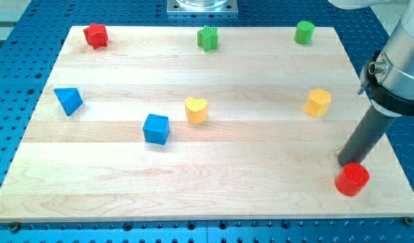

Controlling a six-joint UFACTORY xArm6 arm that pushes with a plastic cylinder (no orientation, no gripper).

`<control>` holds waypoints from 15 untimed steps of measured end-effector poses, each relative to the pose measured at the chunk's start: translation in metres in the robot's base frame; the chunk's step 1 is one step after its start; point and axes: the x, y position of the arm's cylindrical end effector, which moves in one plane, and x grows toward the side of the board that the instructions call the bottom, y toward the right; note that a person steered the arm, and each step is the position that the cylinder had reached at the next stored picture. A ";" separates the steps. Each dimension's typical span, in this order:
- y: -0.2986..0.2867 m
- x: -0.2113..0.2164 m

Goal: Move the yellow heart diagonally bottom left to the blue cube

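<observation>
The yellow heart (196, 110) lies near the middle of the wooden board (207, 196). The blue cube (156, 129) sits just to its lower left, a small gap between them. My tip (346, 163) is far off at the view's lower right, right beside the top of a red cylinder (352, 179). The dark rod rises from there toward the view's upper right. The tip is far to the right of both the heart and the cube.
A blue triangular block (69, 100) lies at the left. A red block (95, 35), a green block (207, 38) and a green cylinder (304, 32) line the top edge. A yellow block (318, 102) lies at the right.
</observation>
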 end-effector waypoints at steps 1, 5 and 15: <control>-0.062 -0.006; -0.246 -0.118; -0.254 0.015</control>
